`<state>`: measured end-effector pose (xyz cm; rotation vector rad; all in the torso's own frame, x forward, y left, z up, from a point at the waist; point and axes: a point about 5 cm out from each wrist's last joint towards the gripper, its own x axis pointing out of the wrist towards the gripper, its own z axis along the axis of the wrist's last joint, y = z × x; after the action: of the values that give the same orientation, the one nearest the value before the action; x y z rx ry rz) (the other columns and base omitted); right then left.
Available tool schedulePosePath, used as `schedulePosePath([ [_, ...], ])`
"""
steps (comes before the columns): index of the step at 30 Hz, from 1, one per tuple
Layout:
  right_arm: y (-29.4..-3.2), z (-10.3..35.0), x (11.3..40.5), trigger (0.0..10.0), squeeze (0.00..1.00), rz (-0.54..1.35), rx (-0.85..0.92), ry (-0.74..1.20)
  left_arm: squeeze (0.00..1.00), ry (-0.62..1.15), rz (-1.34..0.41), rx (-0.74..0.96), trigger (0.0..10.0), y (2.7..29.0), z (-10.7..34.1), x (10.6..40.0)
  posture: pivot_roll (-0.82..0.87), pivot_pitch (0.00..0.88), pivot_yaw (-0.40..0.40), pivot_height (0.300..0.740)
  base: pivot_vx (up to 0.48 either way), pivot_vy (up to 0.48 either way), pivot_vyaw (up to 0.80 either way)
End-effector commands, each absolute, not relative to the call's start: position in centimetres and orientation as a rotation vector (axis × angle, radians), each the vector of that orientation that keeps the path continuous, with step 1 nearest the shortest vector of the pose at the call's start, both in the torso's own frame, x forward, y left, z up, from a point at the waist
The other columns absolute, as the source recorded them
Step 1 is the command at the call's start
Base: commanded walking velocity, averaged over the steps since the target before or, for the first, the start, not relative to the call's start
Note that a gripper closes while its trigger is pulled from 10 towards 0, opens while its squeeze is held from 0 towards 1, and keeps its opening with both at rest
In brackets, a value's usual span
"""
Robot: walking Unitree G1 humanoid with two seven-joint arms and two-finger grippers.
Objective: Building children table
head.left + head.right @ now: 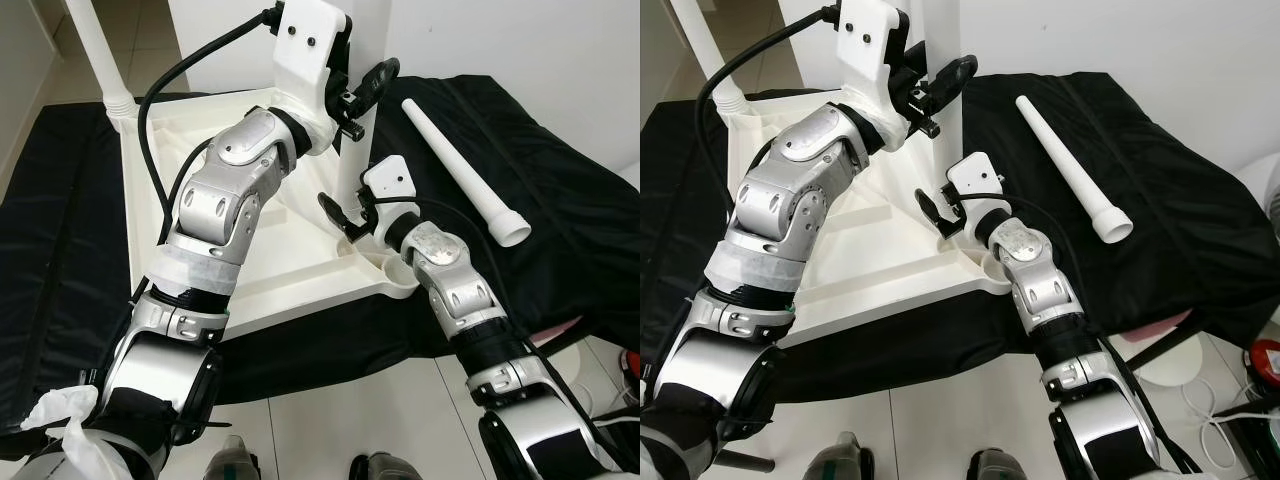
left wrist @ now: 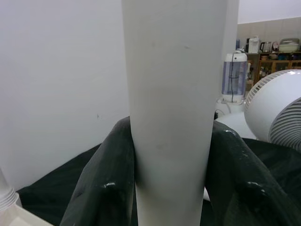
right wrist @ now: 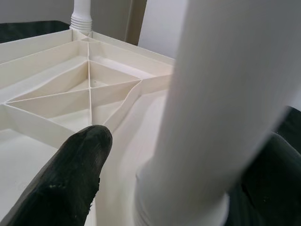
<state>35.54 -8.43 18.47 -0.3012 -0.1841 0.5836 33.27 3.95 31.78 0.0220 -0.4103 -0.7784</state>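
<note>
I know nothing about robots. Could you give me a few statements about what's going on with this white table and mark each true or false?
1. The tabletop lies upside down on black cloth. True.
2. Both grippers are on the same upright leg. True: left gripper high, right gripper near its base.
3. The loose leg lies on the tabletop. False: on the cloth, beside it.
4. No leg is fitted at the far corner. False: another leg stands there.

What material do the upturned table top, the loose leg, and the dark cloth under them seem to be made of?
Table top: probably moulded plastic, cream, slightly glossy, with thin stiffening ribs underneath.
Loose leg: likely the same plastic, white, smooth, with a hollow flared end.
Cloth: black fabric, soft, wrinkled, with a faint sheen.
</note>
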Motion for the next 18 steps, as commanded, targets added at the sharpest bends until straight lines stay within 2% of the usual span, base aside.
schedulePosePath([
  [1, -8.1, 18.8, 35.7, 10.0, 0.0, 0.588, -0.307, -0.203, 0.0, -0.438, -0.796, 0.023, 10.0, 3.6, 32.5, 32.8, 0.02, 0.0, -0.006, 0.74, 0.0, 0.0, 0.0],
  [7, -7.6, 19.8, 36.7, 10.0, 0.0, 0.581, -0.306, -0.241, 0.0, -0.431, -0.808, 0.017, 10.0, 3.2, 32.4, 32.3, 0.03, 0.0, -0.011, 0.74, 0.0, 0.0, 0.0],
  [8, -7.5, 19.9, 36.9, 2.4, 0.0, 0.58, -0.29, -0.239, 0.0, -0.43, -0.811, 0.015, 10.0, 3.0, 32.4, 32.2, 0.03, 0.0, -0.013, 0.74, 0.0, 0.0, 0.0],
  [11, -7.5, 19.9, 37.0, 2.4, 0.0, 0.583, -0.265, -0.234, 0.0, -0.429, -0.815, 0.012, 10.0, 2.9, 32.4, 32.1, 0.03, 0.0, -0.015, 0.74, 0.0, 0.0, 0.0],
  [12, -7.5, 20.0, 37.0, 0.0, 0.0, 0.583, -0.258, -0.245, 0.0, -0.427, -0.819, 0.01, 10.0, 2.8, 32.3, 32.0, 0.03, 0.0, -0.014, 0.74, 0.0, 0.0, 0.0],
  [18, -7.7, 20.0, 36.6, 0.0, 0.0, 0.597, -0.229, -0.279, 0.0, -0.417, -0.819, 0.023, 10.0, 2.7, 32.1, 32.0, 0.03, 0.0, -0.014, 0.74, 0.0, 0.0, 0.0],
])
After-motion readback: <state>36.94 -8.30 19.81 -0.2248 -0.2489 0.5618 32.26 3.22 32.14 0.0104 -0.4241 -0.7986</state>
